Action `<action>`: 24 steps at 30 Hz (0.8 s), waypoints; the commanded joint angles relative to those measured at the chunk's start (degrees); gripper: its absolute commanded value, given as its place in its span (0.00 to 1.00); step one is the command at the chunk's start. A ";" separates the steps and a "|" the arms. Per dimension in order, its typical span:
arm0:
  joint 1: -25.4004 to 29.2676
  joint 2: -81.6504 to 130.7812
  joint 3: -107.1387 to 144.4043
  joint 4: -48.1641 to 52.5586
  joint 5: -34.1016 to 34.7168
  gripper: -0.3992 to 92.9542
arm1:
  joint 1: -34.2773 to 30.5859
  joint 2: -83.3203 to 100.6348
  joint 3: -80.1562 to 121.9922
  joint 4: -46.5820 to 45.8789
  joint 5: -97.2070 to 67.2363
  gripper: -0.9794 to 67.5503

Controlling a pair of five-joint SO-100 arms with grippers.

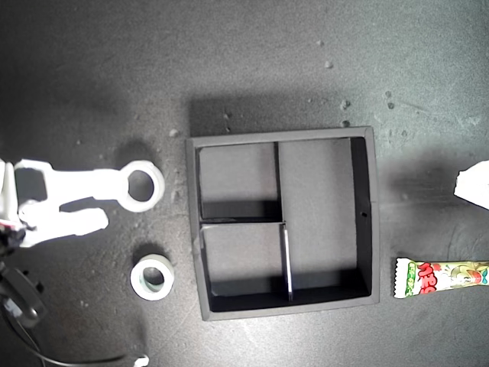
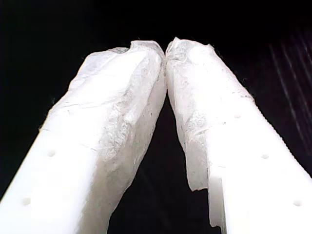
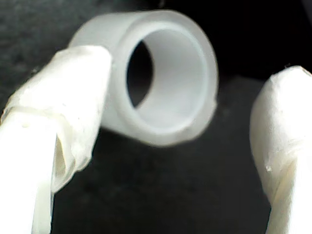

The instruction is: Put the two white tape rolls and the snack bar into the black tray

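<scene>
Wider tape roll (image 1: 142,186) sits on the dark table (image 1: 92,69), left of centre in the exterior view, just left of the black tray (image 1: 365,214). My second gripper (image 1: 107,200) reaches in from that view's left edge. One finger (image 3: 73,97) touches the roll's outer wall; the other finger (image 3: 280,126) stands well clear of it. Jaws spread, nothing pinched yet. The roll looks tipped against that finger rather than flat in the second wrist view (image 3: 161,78), but blur makes this uncertain.

Handling, my read: light, rigid ring with a smooth wall, so it will likely skid or roll if nudged from one side. Best hold is across the outer wall, or one finger through the hole and one outside. It should take a firm squeeze.

Smaller tape roll (image 1: 152,277) lies flat, lower left in the exterior view, apart from the gripper. Snack bar (image 1: 442,277) lies at the right edge, partly cut off; soft crinkly wrapper, pinch mid-length.

My first gripper (image 2: 165,48): tips pressed together, holding nothing. Tray compartments hold nothing so far.
</scene>
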 commanded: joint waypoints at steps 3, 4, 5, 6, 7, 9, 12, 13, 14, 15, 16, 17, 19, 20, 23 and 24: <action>1.58 -29.97 -15.29 -1.58 1.41 0.23 | 9.67 0.35 0.70 -5.98 23.38 0.01; 1.58 -33.22 -16.87 -1.58 1.32 0.23 | 10.90 0.35 0.70 -3.96 31.46 0.01; 1.49 -36.04 -18.19 -1.58 1.14 0.23 | 11.51 0.35 0.70 -2.11 37.27 0.01; 1.32 -38.23 -19.16 -1.67 1.05 0.23 | 11.78 0.35 0.70 -0.44 42.01 0.01; 1.23 -40.08 -19.95 -1.67 1.23 0.22 | 11.87 0.35 0.70 1.93 47.11 0.01; 1.14 -43.15 -21.62 -1.76 1.58 0.22 | 11.60 0.35 0.70 6.15 54.14 0.01; 0.70 -46.49 -23.38 -1.76 1.76 0.22 | 10.99 0.35 0.70 10.02 56.78 0.01; 0.26 -47.29 -23.64 -1.85 1.76 0.22 | 11.07 0.35 0.70 9.05 52.21 0.01; -0.18 -47.72 -23.73 -1.85 1.76 0.22 | 11.34 0.35 0.70 6.94 45.35 0.01; -0.53 -47.99 -23.73 -2.02 1.93 0.22 | 11.25 0.35 0.70 3.60 36.47 0.01; -0.88 -48.25 -23.73 -2.11 2.02 0.22 | 10.46 0.35 0.70 0.00 26.72 0.01; -1.14 -48.25 -23.73 -2.11 2.02 0.22 | 8.44 0.35 0.70 -2.81 17.49 0.01; -1.58 -48.25 -23.73 -2.11 2.11 0.22 | 4.31 0.35 0.70 -4.92 3.69 0.01; -1.93 -48.34 -23.73 -2.11 1.93 0.22 | 2.20 0.35 0.70 -5.45 -1.76 0.01; -2.55 -49.22 -23.64 -2.11 1.85 0.22 | -2.90 0.35 0.70 -8.35 -15.12 0.01; -2.81 -49.83 -23.82 -2.37 1.76 0.22 | -4.48 0.35 0.53 -9.84 -20.04 0.02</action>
